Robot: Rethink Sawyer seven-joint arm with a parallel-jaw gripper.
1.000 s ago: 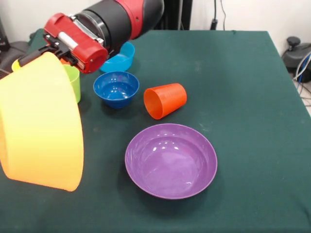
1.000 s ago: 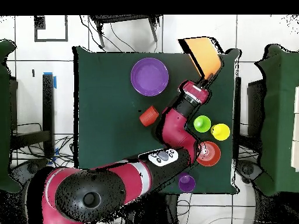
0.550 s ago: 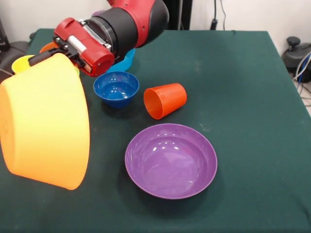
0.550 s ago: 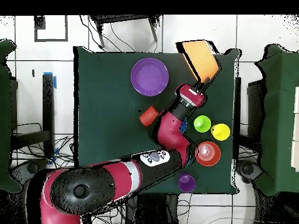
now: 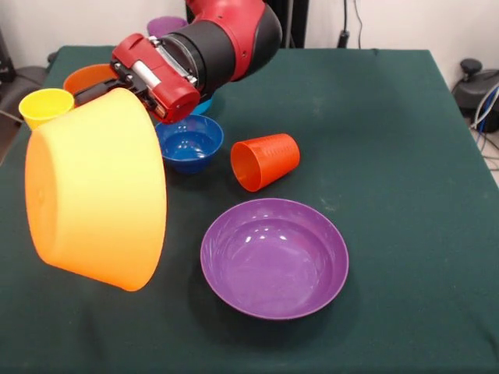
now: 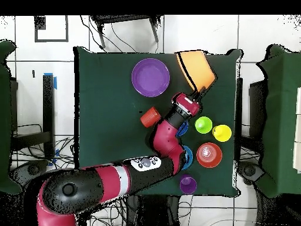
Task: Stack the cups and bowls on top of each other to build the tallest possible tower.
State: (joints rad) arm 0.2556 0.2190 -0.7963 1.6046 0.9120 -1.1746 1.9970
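Observation:
The very large yellow-orange bowl hangs tipped on its side above the table's left part, with my gripper shut on its upper rim. From overhead, the bowl and the gripper sit just right of the wide purple bowl. This purple bowl rests upright and empty on the cloth. Behind it, the orange-red cup lies on its side. The dark blue bowl stands under my wrist. The big bowl hides the lime green piece in the front view.
A yellow cup, a small orange bowl and a purple cup stand at the far left. A light blue bowl peeks from behind the wrist. Overhead, a lime green piece sits beside the yellow cup.
My arm has carried the yellow-orange bowl to the right in the front view, closer to the purple bowl. This uncovers the yellow cup and the orange bowl. Nothing else moved.

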